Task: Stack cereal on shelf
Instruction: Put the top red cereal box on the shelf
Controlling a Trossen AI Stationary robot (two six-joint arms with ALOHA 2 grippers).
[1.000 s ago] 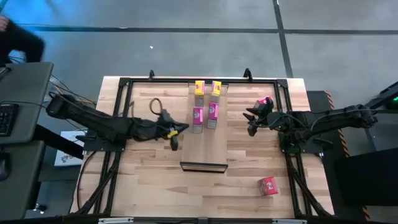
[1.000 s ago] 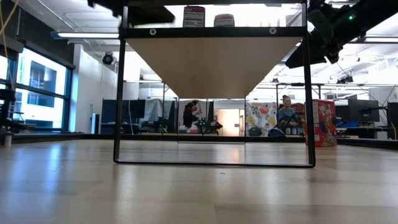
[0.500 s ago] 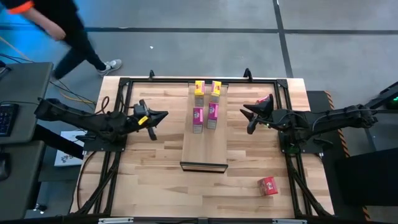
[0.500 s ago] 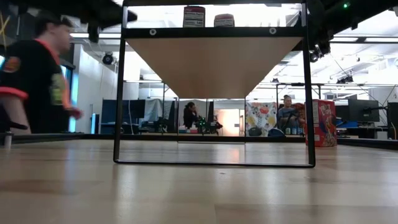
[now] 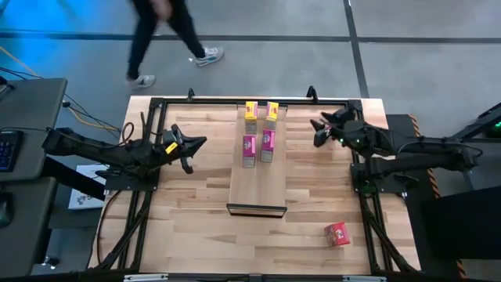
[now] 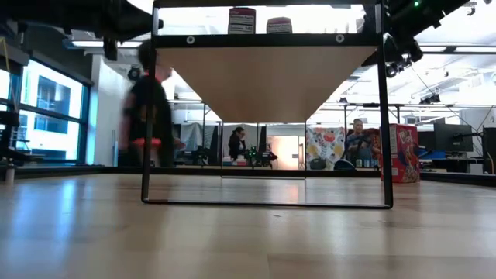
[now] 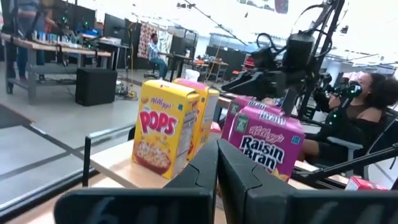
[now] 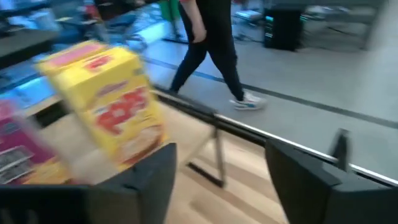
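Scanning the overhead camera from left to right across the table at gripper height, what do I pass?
Left gripper → pink cereal box on the shelf → second pink cereal box → right gripper.

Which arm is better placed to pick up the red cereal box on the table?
Right, probably. The red cereal box lies on the right gripper's side of the shelf; the left gripper is beyond it.

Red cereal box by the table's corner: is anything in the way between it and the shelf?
No, nothing visible. Only bare tabletop lies between the red cereal box and the shelf, and the shelf's near end has no boxes on it.
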